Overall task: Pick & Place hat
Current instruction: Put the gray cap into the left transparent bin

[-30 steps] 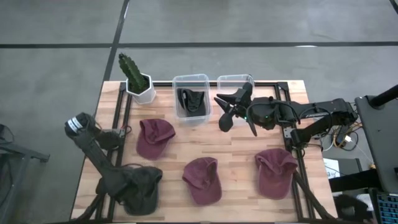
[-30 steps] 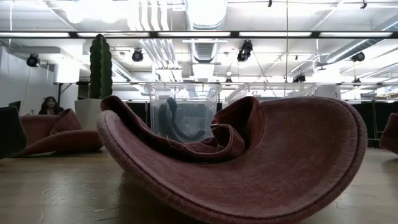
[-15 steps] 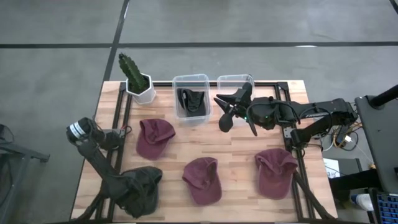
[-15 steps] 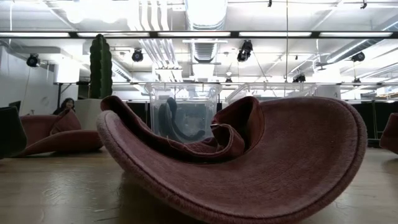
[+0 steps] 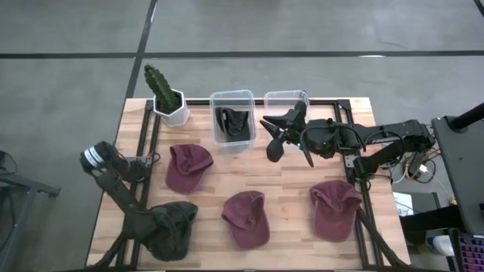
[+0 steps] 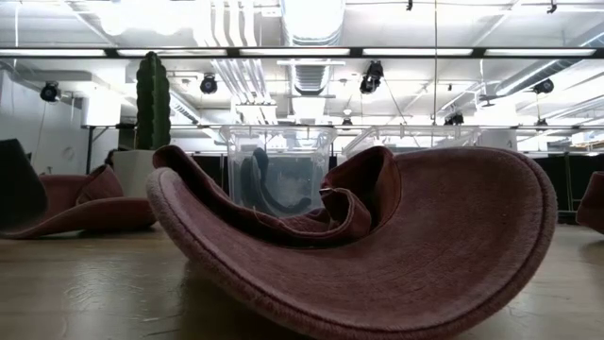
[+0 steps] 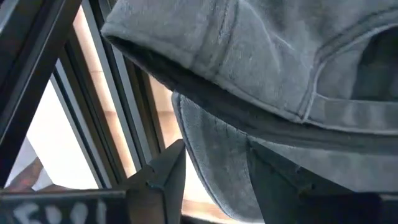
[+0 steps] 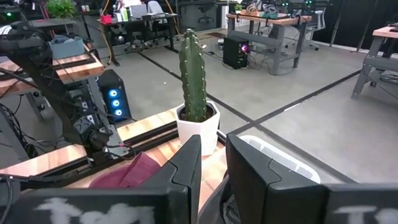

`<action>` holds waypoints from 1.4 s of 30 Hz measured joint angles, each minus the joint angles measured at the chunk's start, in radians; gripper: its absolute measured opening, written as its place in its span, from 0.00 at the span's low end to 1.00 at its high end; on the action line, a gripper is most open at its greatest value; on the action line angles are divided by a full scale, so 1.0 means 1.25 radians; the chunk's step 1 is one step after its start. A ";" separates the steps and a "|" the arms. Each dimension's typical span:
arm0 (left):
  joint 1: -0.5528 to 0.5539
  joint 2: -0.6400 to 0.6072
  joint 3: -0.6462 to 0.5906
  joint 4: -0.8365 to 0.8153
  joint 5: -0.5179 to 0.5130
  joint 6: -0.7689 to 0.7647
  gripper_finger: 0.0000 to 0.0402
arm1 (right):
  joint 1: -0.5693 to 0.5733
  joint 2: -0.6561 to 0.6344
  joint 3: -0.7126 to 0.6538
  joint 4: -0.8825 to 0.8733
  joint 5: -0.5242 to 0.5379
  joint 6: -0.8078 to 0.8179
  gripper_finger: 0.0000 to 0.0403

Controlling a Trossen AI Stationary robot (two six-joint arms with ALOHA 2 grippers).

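A dark grey hat (image 5: 172,230) is at the table's near left corner, and my left gripper (image 5: 150,225) is partly open around it. It fills the left wrist view (image 7: 261,56) and shows as a dark shape at the left edge of the low view (image 6: 19,184). My right gripper (image 5: 281,136) hovers just in front of the two clear bins, open by a narrow gap and empty. Its fingers (image 8: 249,180) point toward the cactus. Three maroon hats (image 5: 187,166) (image 5: 246,217) (image 5: 334,208) lie on the table. My left gripper has the hat's rounded brim (image 7: 214,158) between its two fingers (image 7: 168,180), and the crown hangs over in front of them. The fingers come from the table's left side, slanting down. I cannot tell whether the hat's underside is clear of the table.
The left clear bin (image 5: 233,117) holds another dark hat; the right bin (image 5: 286,100) beside it shows nothing inside. A cactus in a white pot (image 5: 165,94) stands at the far left. Black frame rails (image 7: 118,112) run along the table's left edge.
In the low view the dark hat at the left edge reaches higher than half a second ago. The left arm has shifted slightly while its gripper stays partly open at the hat.
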 joint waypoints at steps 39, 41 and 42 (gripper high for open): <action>-0.009 -0.035 -0.022 0.072 -0.228 0.021 0.40 | 0.004 0.000 0.000 0.001 0.000 0.002 0.17; -0.009 -0.035 -0.022 0.072 -0.228 0.028 0.40 | 0.004 0.000 0.000 0.001 0.000 0.003 0.17; -0.009 -0.035 -0.022 0.072 -0.228 0.034 0.40 | 0.005 0.000 0.000 0.001 0.000 0.004 0.17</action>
